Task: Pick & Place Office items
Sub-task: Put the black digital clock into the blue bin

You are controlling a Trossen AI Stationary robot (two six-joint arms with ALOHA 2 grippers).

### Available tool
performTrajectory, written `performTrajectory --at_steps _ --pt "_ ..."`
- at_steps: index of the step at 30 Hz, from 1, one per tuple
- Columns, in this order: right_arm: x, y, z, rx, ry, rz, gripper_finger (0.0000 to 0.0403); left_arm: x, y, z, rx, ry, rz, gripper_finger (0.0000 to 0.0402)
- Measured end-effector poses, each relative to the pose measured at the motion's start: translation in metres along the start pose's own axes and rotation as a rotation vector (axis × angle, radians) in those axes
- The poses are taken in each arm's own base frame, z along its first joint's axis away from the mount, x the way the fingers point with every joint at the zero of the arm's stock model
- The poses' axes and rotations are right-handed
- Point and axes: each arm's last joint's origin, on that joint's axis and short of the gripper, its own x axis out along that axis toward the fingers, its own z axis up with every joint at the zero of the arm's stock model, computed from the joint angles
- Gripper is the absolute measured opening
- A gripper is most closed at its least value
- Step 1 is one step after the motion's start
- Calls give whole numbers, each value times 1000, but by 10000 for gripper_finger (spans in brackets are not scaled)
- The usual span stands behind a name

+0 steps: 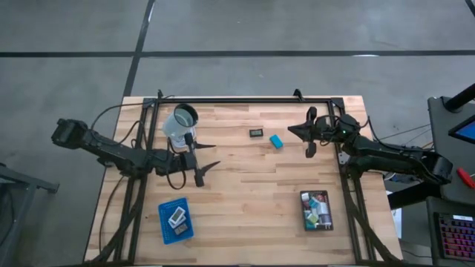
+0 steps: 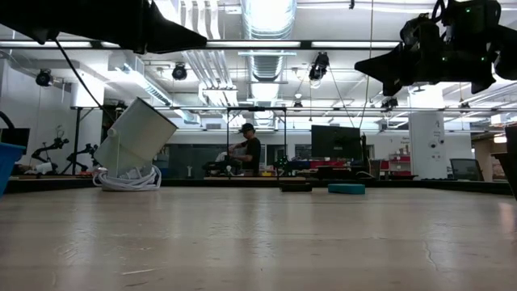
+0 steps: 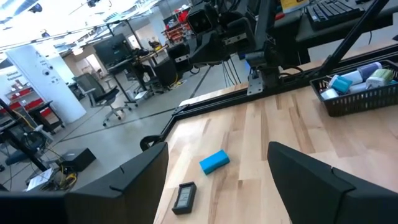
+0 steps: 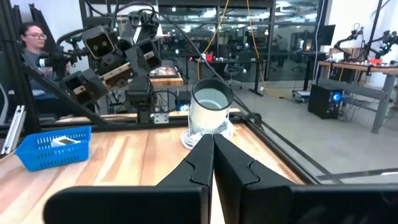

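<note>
A robotics lab: monitors [image 2: 335, 142], office chairs [image 3: 102, 99], exposed ceiling ducts [image 2: 266, 24] and other robot arms [image 2: 56, 149].

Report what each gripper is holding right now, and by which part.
Nothing is held. The left gripper is open and empty above the table; the right gripper is shut with nothing between its fingers.
</note>
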Motion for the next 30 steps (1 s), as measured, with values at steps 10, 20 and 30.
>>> performTrajectory --at_steps 10,20,30 --pt "0 -2 -13 63 119 -48 8 0 0 0 0 1 0 280" --pt "31 -15 -28 240 341 -217 8 0 0 0 1 2 0 280" --pt "105 -50 -49 395 544 -318 8 0 0 0 1 2 -1 280"
